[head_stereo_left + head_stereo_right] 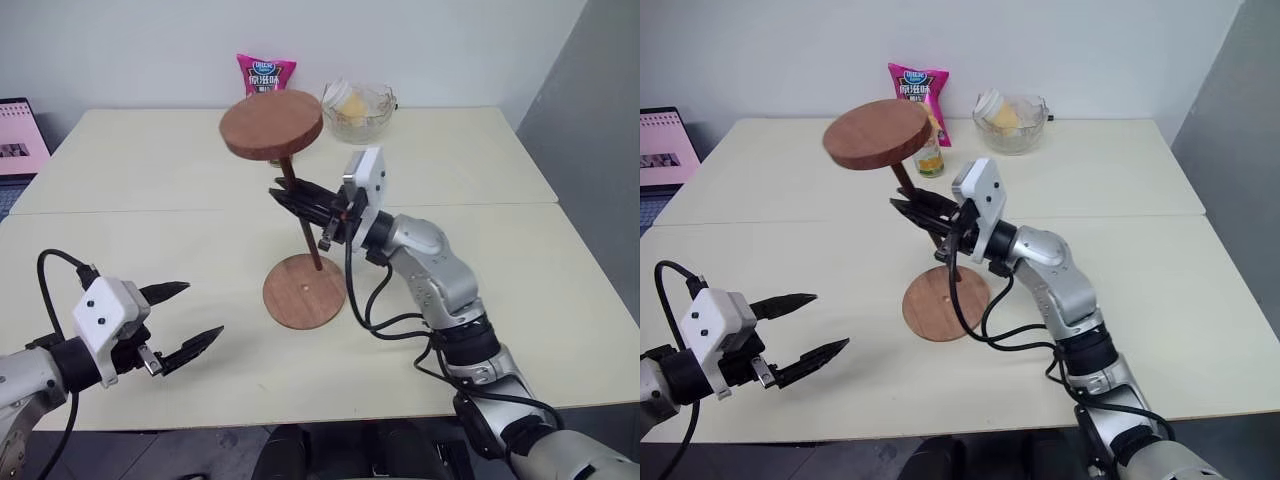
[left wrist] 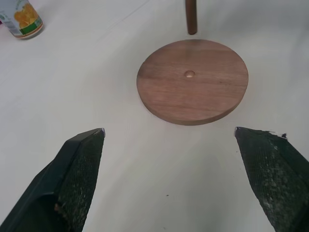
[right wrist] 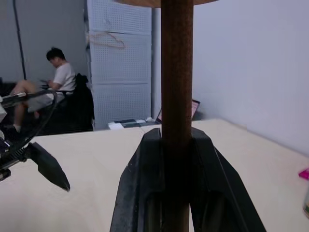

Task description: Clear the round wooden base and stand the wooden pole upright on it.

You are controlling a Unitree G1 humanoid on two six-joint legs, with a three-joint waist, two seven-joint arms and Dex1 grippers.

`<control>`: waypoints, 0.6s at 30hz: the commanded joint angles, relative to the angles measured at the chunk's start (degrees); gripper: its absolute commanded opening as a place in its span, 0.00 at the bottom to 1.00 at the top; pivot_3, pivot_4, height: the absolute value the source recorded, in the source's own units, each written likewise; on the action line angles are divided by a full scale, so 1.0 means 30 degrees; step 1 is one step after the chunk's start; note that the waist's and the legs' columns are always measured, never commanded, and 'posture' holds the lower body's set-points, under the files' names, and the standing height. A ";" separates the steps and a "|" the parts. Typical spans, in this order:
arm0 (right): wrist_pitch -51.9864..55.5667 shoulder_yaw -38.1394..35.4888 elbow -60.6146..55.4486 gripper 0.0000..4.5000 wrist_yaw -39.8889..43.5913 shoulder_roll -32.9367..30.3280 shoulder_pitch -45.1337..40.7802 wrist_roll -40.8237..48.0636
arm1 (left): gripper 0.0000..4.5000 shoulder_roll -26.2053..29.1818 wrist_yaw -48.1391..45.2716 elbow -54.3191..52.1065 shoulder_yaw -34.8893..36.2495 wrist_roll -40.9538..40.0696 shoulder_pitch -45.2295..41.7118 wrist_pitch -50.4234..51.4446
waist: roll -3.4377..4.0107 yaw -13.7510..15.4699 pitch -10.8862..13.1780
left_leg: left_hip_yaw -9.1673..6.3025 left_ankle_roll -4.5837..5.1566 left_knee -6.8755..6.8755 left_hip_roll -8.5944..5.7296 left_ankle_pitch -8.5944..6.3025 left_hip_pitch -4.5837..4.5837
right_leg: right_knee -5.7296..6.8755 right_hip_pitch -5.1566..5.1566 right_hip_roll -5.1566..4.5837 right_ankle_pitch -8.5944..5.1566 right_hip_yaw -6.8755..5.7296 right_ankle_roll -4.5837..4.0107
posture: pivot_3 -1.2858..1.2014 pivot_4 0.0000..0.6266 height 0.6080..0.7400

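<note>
The pale counter (image 1: pixel 150 180) carries everything. At its middle lies the round base (image 1: pixel 304 290), flat, bare on top, a small hole at its centre. Above it the pole (image 1: pixel 300 215) hangs in the air, tilted, its disc end (image 1: pixel 272 124) uppermost and its bare lower end hovering just over the base's far edge, not touching. The right claw (image 1: pixel 297 197) is clamped on the pole's shaft partway up, reaching in from the right. The left claw (image 1: pixel 185 318) sits low at the near left, fingers spread wide and empty, pointed toward the base. At the far edge stand a glass bowl (image 1: pixel 360 112), a pink bag (image 1: pixel 264 73) and a small can (image 1: pixel 929 160).
</note>
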 commanded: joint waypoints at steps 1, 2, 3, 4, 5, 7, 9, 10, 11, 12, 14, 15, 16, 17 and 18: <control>-0.2055 0.0125 0.0842 0.06 0.0149 0.0760 -0.0121 -0.0423 | 1.00 0.0361 -0.0235 0.0174 0.0096 -0.0239 -0.0195 -0.0192 | -0.0008 0.0004 -0.0005 | 0.0000 -0.0001 0.0001 0.0000 0.0000 0.0003 | 0.0000 0.0003 0.0000 0.0000 0.0000 0.0000 | 0.52 0.24 1.00; -0.2394 0.0218 0.1106 0.06 0.0183 0.0931 -0.0104 -0.0539 | 1.00 0.0423 -0.0271 0.0290 -0.0010 -0.0217 -0.0304 -0.0186 | -0.0005 0.0001 -0.0003 | 0.0000 -0.0001 0.0000 0.0001 0.0000 0.0005 | 0.0001 0.0003 0.0000 0.0001 0.0000 -0.0001 | 0.52 0.24 1.00; -0.2666 0.0324 0.1326 0.06 0.0294 0.1073 -0.0018 -0.0606 | 1.00 0.0492 -0.0255 0.0381 -0.0218 -0.0234 -0.0494 -0.0109 | -0.0008 -0.0002 -0.0005 | -0.0001 -0.0001 -0.0001 0.0001 0.0000 0.0008 | 0.0003 0.0002 0.0000 0.0001 0.0000 -0.0001 | 0.52 0.24 1.00; -0.2897 0.0419 0.1507 0.06 0.0442 0.1175 0.0089 -0.0659 | 1.00 0.0584 -0.0290 0.0428 -0.0428 -0.0285 -0.0663 -0.0031 | -0.0006 -0.0002 -0.0004 | -0.0001 -0.0002 -0.0001 0.0003 0.0001 0.0009 | 0.0005 0.0002 0.0001 0.0001 -0.0001 -0.0002 | 0.52 0.24 1.00; -0.3114 0.0511 0.1654 0.06 0.0597 0.1224 0.0208 -0.0697 | 1.00 0.0670 -0.0305 0.0434 -0.0596 -0.0338 -0.0821 0.0051 | -0.0007 0.0001 -0.0004 | -0.0003 -0.0002 -0.0002 0.0003 0.0001 0.0007 | 0.0006 0.0002 0.0000 0.0001 -0.0004 -0.0002 | 0.52 0.24 1.00; -0.3384 0.0626 0.1835 0.06 0.0844 0.1238 0.0399 -0.0685 | 1.00 0.0779 -0.0284 0.0413 -0.0773 -0.0538 -0.1085 0.0310 | -0.0009 -0.0004 -0.0005 | -0.0001 -0.0002 -0.0001 0.0001 0.0001 0.0007 | 0.0002 0.0005 0.0000 0.0001 0.0001 -0.0002 | 0.52 0.24 1.00; -0.3653 0.0642 0.2043 0.06 0.1121 0.1254 0.0685 -0.0596 | 1.00 0.0983 -0.0405 0.0407 -0.1057 -0.0929 -0.1417 0.0846 | -0.0011 -0.0005 -0.0006 | -0.0001 -0.0002 0.0000 0.0002 0.0001 0.0006 | 0.0002 0.0006 -0.0001 0.0001 0.0001 -0.0002 | 0.52 0.24 1.00; -0.3773 0.0648 0.2108 0.06 0.1258 0.1253 0.0842 -0.0546 | 1.00 0.1072 -0.0469 0.0343 -0.1224 -0.1121 -0.1539 0.1104 | -0.0017 0.0012 -0.0010 | -0.0001 -0.0002 -0.0001 0.0002 0.0001 0.0006 | 0.0002 0.0005 -0.0001 0.0001 0.0001 -0.0002 | 0.52 0.24 1.00; -0.3909 0.0664 0.2162 0.06 0.1366 0.1267 0.0981 -0.0543 | 1.00 0.1176 -0.0568 0.0303 -0.1361 -0.1213 -0.1623 0.1235 | -0.0014 0.0012 -0.0009 | -0.0009 -0.0002 -0.0001 0.0002 0.0001 0.0007 | 0.0002 0.0008 -0.0001 0.0001 -0.0006 -0.0003 | 0.52 0.24 1.00; -0.4037 0.0680 0.2179 0.06 0.1444 0.1278 0.1103 -0.0555 | 1.00 0.1278 -0.0644 0.0280 -0.1462 -0.1195 -0.1660 0.1254 | -0.0014 -0.0003 -0.0009 | -0.0009 -0.0002 -0.0001 0.0002 0.0001 0.0007 | 0.0004 0.0008 -0.0001 0.0001 -0.0005 -0.0003 | 0.52 0.24 1.00; -0.4394 0.0686 0.2275 0.06 0.1551 0.1313 0.1341 -0.0641 | 1.00 0.1412 -0.0657 0.0365 -0.1594 -0.1097 -0.1754 0.1210 | -0.0015 -0.0006 -0.0009 | -0.0007 -0.0002 -0.0001 0.0002 0.0001 0.0011 | 0.0005 0.0008 0.0000 0.0001 -0.0003 -0.0003 | 0.52 0.24 1.00; -0.4573 0.0685 0.2340 0.06 0.1582 0.1325 0.1425 -0.0686 | 1.00 0.1440 -0.0645 0.0414 -0.1637 -0.1076 -0.1800 0.1212 | -0.0016 -0.0006 -0.0010 | -0.0008 -0.0002 -0.0001 0.0002 0.0001 0.0012 | 0.0006 0.0008 0.0000 0.0001 -0.0004 -0.0003 | 0.52 0.24 1.00; -0.4696 0.0684 0.2389 0.06 0.1601 0.1334 0.1472 -0.0717 | 1.00 0.1452 -0.0634 0.0445 -0.1661 -0.1073 -0.1831 0.1225 | -0.0014 -0.0007 -0.0009 | -0.0009 -0.0002 -0.0002 0.0003 0.0001 0.0012 | 0.0005 0.0008 0.0000 0.0001 -0.0004 -0.0003 | 0.52 0.24 1.00; -0.4822 0.0662 0.2485 0.06 0.1593 0.1355 0.1524 -0.0729 | 1.00 0.1513 -0.0685 0.0480 -0.1736 -0.1015 -0.1854 0.1188 | -0.0013 -0.0007 -0.0008 | -0.0008 -0.0002 -0.0002 0.0003 0.0001 0.0012 | 0.0005 0.0008 0.0000 0.0001 -0.0003 -0.0003 | 0.52 0.24 1.00; -0.4891 0.0643 0.2551 0.06 0.1588 0.1373 0.1550 -0.0729 | 1.00 0.1556 -0.0726 0.0497 -0.1785 -0.0969 -0.1865 0.1160 | -0.0015 -0.0007 -0.0010 | -0.0007 -0.0002 -0.0002 0.0003 0.0001 0.0012 | 0.0005 0.0007 0.0000 0.0001 -0.0003 -0.0003 | 0.52 0.24 1.00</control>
